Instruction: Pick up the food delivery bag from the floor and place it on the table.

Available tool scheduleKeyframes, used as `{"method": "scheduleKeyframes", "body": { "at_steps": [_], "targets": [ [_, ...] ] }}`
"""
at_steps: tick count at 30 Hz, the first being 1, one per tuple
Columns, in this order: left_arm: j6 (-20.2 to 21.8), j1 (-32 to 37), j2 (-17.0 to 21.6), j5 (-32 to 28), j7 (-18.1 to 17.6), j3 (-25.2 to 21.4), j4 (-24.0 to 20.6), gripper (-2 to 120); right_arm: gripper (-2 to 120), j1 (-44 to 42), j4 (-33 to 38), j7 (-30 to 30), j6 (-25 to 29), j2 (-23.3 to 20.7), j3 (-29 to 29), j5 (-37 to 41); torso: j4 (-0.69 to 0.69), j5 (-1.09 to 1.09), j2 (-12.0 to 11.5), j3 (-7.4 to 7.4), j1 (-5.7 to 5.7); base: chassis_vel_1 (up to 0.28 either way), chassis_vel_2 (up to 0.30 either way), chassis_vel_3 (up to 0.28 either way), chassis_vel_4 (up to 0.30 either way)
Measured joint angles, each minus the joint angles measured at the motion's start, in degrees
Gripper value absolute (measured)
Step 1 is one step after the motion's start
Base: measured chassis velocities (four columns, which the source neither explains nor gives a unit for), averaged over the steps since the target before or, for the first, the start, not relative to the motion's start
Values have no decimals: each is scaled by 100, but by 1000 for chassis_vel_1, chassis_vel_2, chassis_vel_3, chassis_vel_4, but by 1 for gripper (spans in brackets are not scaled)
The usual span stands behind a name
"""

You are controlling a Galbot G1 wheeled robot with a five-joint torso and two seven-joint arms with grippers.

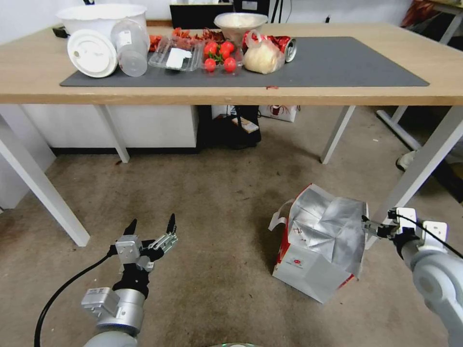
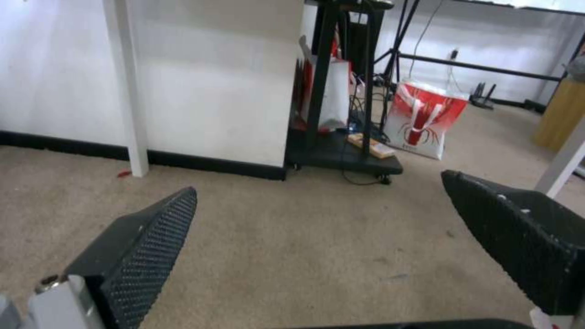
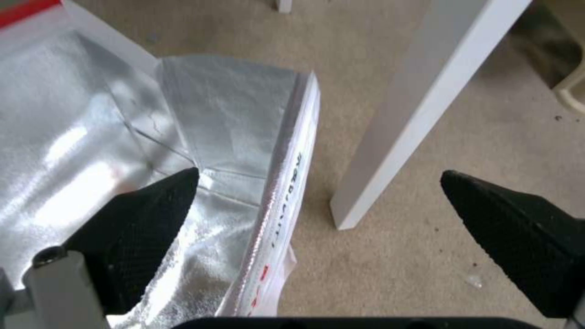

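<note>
Nothing is lifted yet: the bag (image 1: 320, 243) sits on the floor (image 1: 217, 202) beside a leg of the table (image 1: 29, 72), foil top open. Right gripper (image 3: 317, 192) straddles the bag's upper edge, jaws wide, one finger inside, one outside. Left gripper (image 1: 150, 225) hovers well left of the bag, jaws wide, empty. Grasp, lift and placing remain.
</note>
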Motion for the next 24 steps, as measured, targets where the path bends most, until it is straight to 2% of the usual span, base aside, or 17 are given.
{"method": "scheduleKeyframes", "body": {
  "at_steps": [8,24],
  "targets": [
    [-67,11,-129,123,0,79,23,100,100,201,-452,-200,-21,-246,-495,-23,-1,0,4,0,0,0,0,0,0],
    [-131,47,-193,168,-12,109,80,100,100,558,-962,-237,8,-76,-1007,-122,0,-1,6,0,1,0,0,0,0]
  ]
}}
